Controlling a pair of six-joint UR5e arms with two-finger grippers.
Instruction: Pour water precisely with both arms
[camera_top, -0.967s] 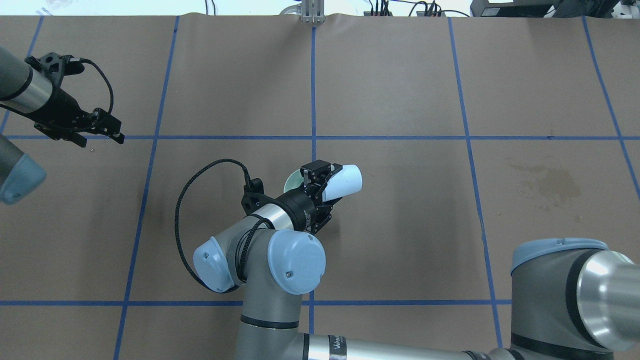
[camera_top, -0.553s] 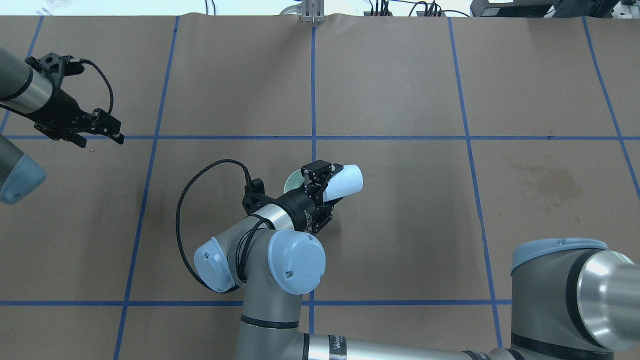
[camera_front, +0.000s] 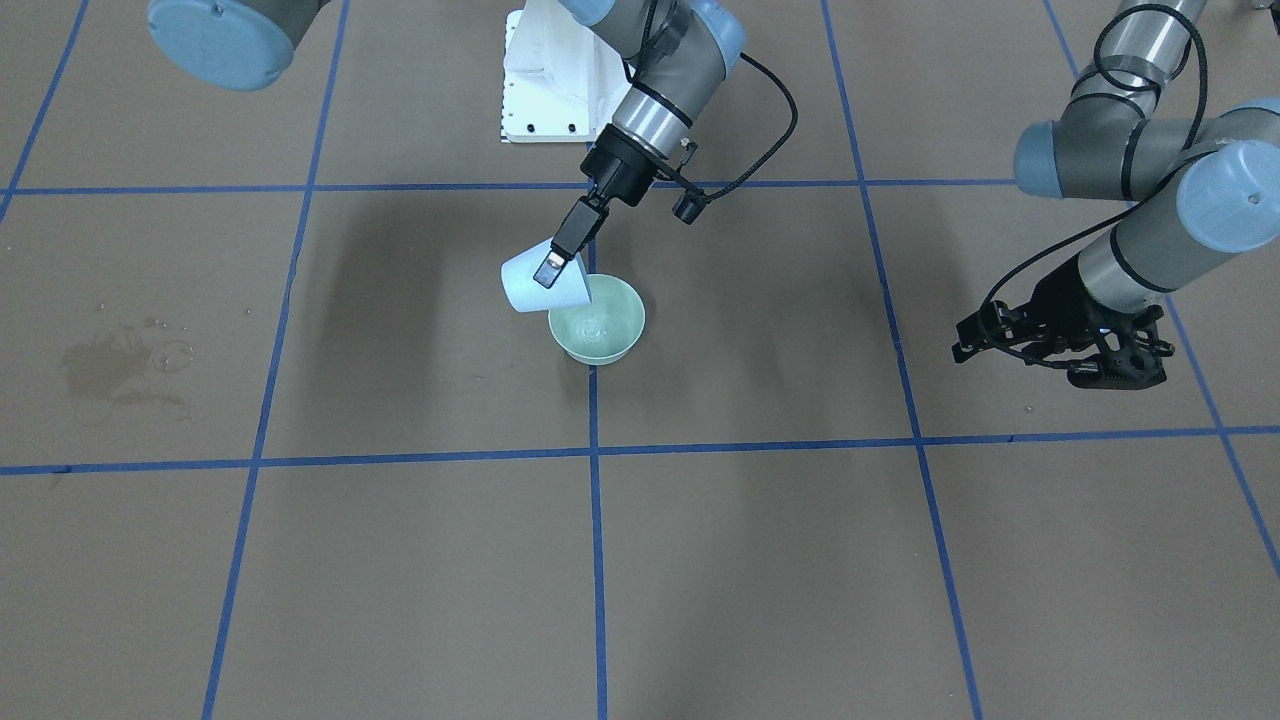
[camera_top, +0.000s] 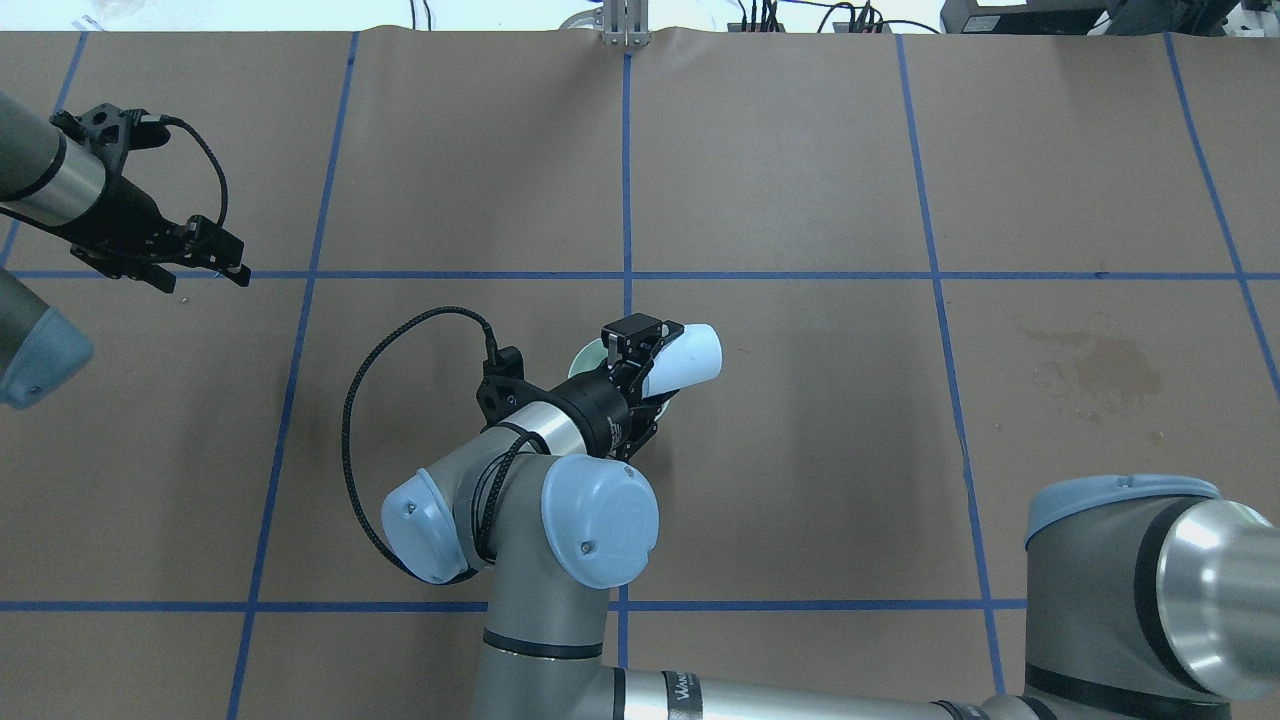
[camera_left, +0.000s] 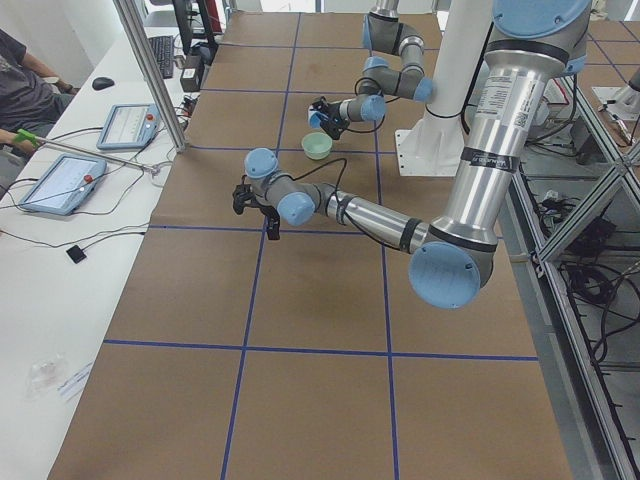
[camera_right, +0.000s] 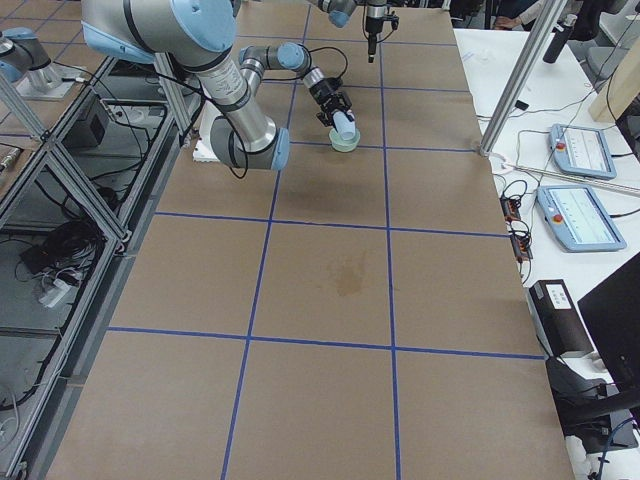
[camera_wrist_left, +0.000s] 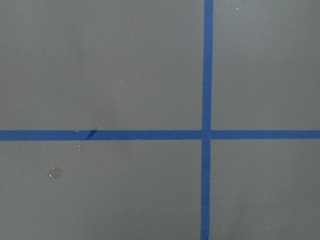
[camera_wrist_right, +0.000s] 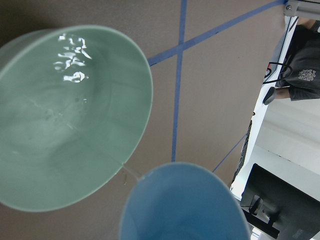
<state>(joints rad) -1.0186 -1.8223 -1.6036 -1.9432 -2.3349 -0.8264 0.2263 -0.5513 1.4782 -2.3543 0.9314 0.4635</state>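
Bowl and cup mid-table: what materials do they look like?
Bowl: pale green, smooth, opaque, with a thin even rim. Probably plastic, though glazed ceramic is not excluded.
Cup: light blue, matte, thin-walled, tapered. Looks like plastic or coated paper; I cannot tell which.

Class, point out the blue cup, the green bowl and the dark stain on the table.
blue cup (camera_front: 520, 290), front-facing view, bare side wall
green bowl (camera_front: 600, 356), front-facing view, near outer wall
dark stain (camera_front: 100, 362), front-facing view, its darkest patch
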